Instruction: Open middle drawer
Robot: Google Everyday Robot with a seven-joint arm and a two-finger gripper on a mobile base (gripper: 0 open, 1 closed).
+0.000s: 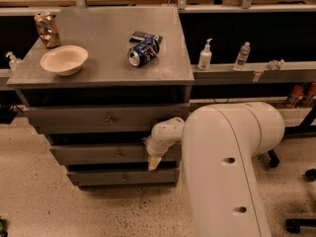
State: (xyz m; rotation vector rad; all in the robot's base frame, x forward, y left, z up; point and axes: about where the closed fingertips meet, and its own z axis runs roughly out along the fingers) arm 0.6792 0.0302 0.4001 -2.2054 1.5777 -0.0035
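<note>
The middle drawer [94,155] is the grey front between the top drawer [74,118] and the bottom drawer [98,177] of the metal cabinet. Its small round knob [118,154] sits at the centre. My gripper [154,162] hangs tip-down at the right end of this drawer's front, well to the right of the knob. The white wrist [164,134] above it overlaps the gap under the top drawer. My large white arm [222,172] fills the lower right and hides the cabinet's right side.
On the cabinet top [103,63] stand a cream bowl [63,59], a brown can [46,29] and a blue can [143,49] lying on its side. Bottles [205,56] line a ledge to the right. Chair casters [296,223] are at the far right on the speckled floor.
</note>
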